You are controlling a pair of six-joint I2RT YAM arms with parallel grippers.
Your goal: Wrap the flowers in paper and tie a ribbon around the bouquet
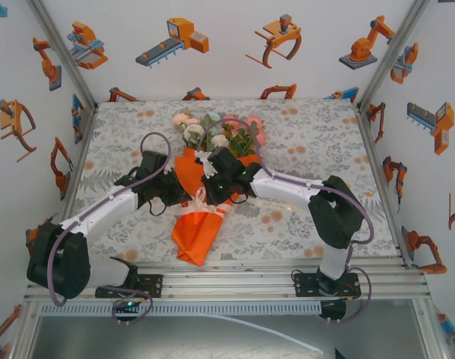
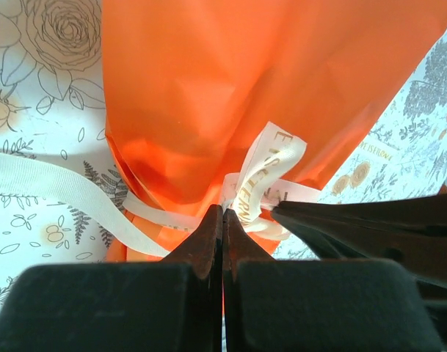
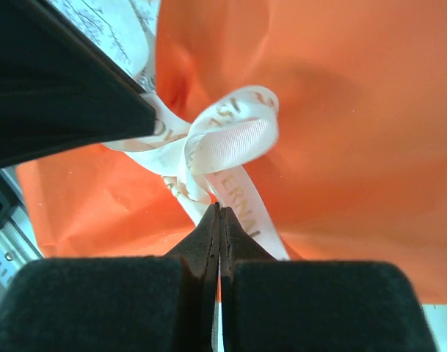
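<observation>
Bouquet (image 1: 198, 228) lies centre of table (image 1: 317, 134), ribbon (image 3: 230, 139) looped round its waist. Left gripper (image 2: 222, 220) and right gripper (image 3: 217, 214) both pinched shut right at it; hold on strands unclear. Risk: pulling apart slips the loop or tears the paper (image 2: 245, 88).

Bouquet (image 1: 202, 196) lies flat at mid table (image 1: 317, 149), long axis near-to-far, slightly tilted: wide end w/ flowers (image 1: 220, 134) toward the far side, narrow end toward the near edge. Flowers: pink, peach & white roses w/ green leaves, fanned out past the wrap. Paper (image 1: 197, 235): bright orange, matte, rolled into a cone, pinched in approx. halfway down, flaring again below to a creased, pointed tip. Ribbon (image 3: 230, 136): cream-white, narrow, slightly sheer, gold lettering. It goes round the pinched waist, crossed over itself w/ one upright loop at the front. One tail runs off left across the table in the left wrist view; another drops from the crossing over the orange.
</observation>
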